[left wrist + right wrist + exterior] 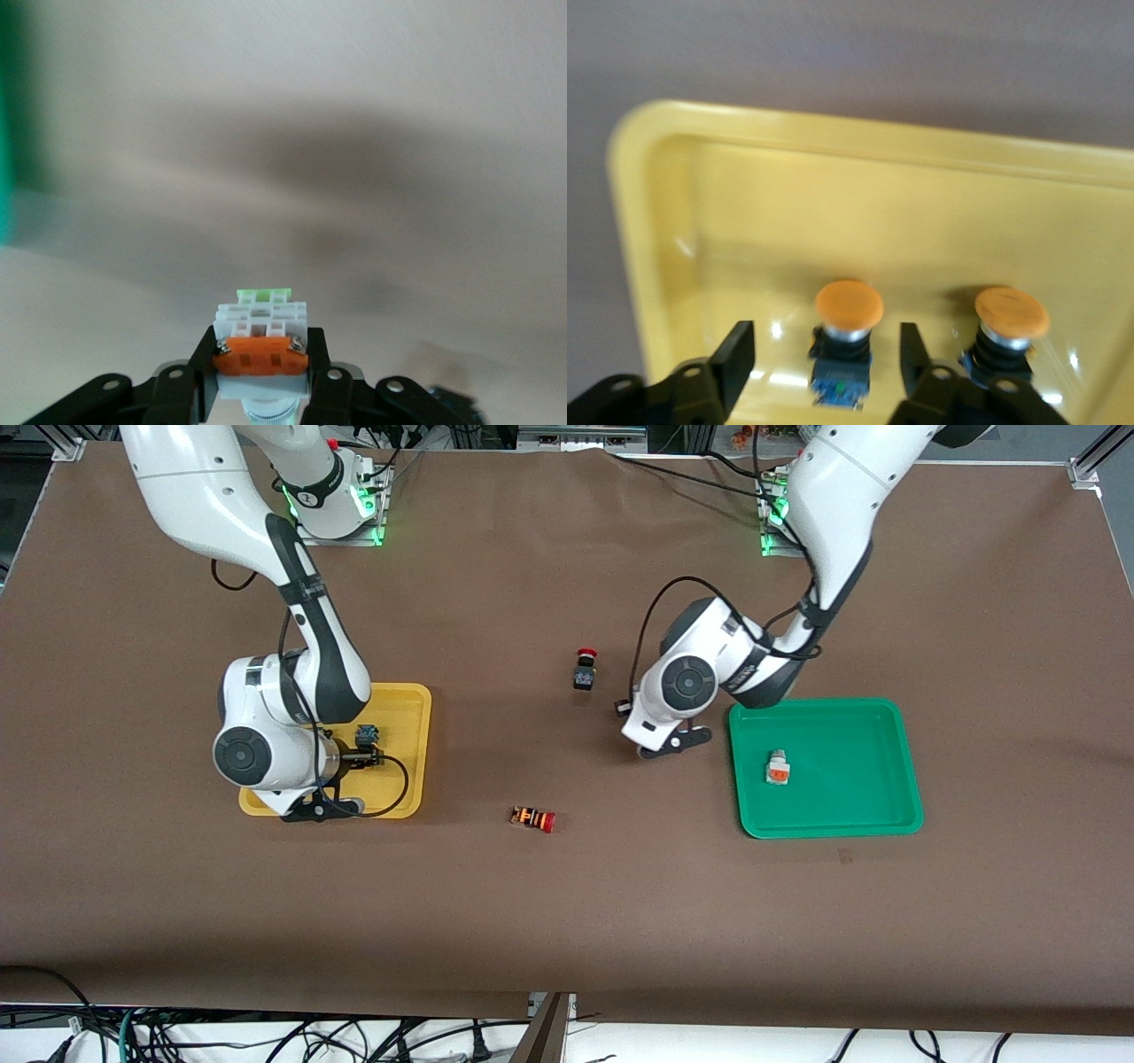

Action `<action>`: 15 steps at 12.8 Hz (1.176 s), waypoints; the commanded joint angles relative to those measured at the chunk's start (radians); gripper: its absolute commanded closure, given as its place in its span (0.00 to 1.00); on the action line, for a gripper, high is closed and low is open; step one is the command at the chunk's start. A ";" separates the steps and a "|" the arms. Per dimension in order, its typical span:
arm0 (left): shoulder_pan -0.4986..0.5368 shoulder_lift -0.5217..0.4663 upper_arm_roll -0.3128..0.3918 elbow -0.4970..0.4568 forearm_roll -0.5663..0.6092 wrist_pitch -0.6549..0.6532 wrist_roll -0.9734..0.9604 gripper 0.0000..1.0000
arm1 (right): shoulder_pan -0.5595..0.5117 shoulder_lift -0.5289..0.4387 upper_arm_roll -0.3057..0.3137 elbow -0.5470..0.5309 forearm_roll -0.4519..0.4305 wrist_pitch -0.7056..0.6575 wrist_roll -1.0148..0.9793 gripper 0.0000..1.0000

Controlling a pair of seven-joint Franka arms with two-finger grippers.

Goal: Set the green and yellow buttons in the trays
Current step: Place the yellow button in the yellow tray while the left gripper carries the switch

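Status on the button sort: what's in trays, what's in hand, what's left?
Done: both yellow-capped buttons sit in the yellow tray, and one white-and-orange button lies in the green tray.
In hand: the left gripper grips the second white-and-orange button over the table beside the green tray. The right gripper is open over the yellow tray.
Left: drop that button into the green tray.

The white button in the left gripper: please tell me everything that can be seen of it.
The white button is a small plastic-looking switch: a white ribbed body, an orange block with two silver screws across it, a pale green tab at one end and a silvery round part at the other. The left gripper is shut on it, its black jaws pressing both sides. It is held in the air over the brown table, beside the green tray, not yet in it.
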 commanded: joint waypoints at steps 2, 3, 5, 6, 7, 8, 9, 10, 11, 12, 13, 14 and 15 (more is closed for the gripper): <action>0.177 -0.072 -0.002 0.028 0.168 -0.165 0.316 1.00 | -0.007 -0.061 -0.040 0.201 -0.002 -0.274 -0.009 0.00; 0.228 -0.070 -0.002 0.028 0.228 -0.160 0.409 1.00 | -0.010 -0.083 -0.046 0.238 -0.009 -0.327 -0.009 0.00; 0.327 -0.052 -0.002 0.024 0.299 -0.140 0.575 1.00 | -0.023 -0.186 -0.037 0.218 -0.031 -0.352 0.005 0.00; 0.373 -0.036 -0.001 0.016 0.306 -0.096 0.649 1.00 | -0.032 -0.265 -0.008 0.174 -0.063 -0.357 0.007 0.00; 0.416 -0.010 -0.002 0.007 0.313 -0.039 0.710 1.00 | -0.067 -0.327 0.035 0.143 -0.087 -0.359 0.005 0.00; 0.453 0.019 -0.001 0.007 0.313 0.013 0.772 1.00 | -0.113 -0.376 0.089 0.119 -0.104 -0.365 0.004 0.00; 0.466 0.043 -0.001 0.005 0.313 0.056 0.791 0.98 | -0.144 -0.419 0.118 0.102 -0.142 -0.397 -0.008 0.00; 0.464 0.062 0.002 0.001 0.313 0.090 0.789 0.91 | -0.162 -0.467 0.132 0.094 -0.179 -0.432 -0.007 0.00; 0.466 0.069 0.001 -0.002 0.313 0.107 0.789 0.69 | -0.190 -0.517 0.140 0.086 -0.183 -0.444 -0.010 0.00; 0.466 0.068 0.002 -0.001 0.313 0.108 0.788 0.01 | -0.220 -0.562 0.161 0.059 -0.181 -0.457 -0.013 0.00; 0.477 0.059 0.001 0.005 0.311 0.105 0.791 0.00 | -0.248 -0.591 0.187 0.046 -0.186 -0.466 -0.007 0.00; 0.480 0.033 -0.004 0.012 0.297 0.101 0.789 0.00 | -0.279 -0.608 0.206 0.042 -0.186 -0.481 -0.009 0.00; 0.480 -0.008 -0.011 0.013 0.281 0.096 0.786 0.00 | -0.287 -0.605 0.207 0.042 -0.184 -0.497 -0.012 0.00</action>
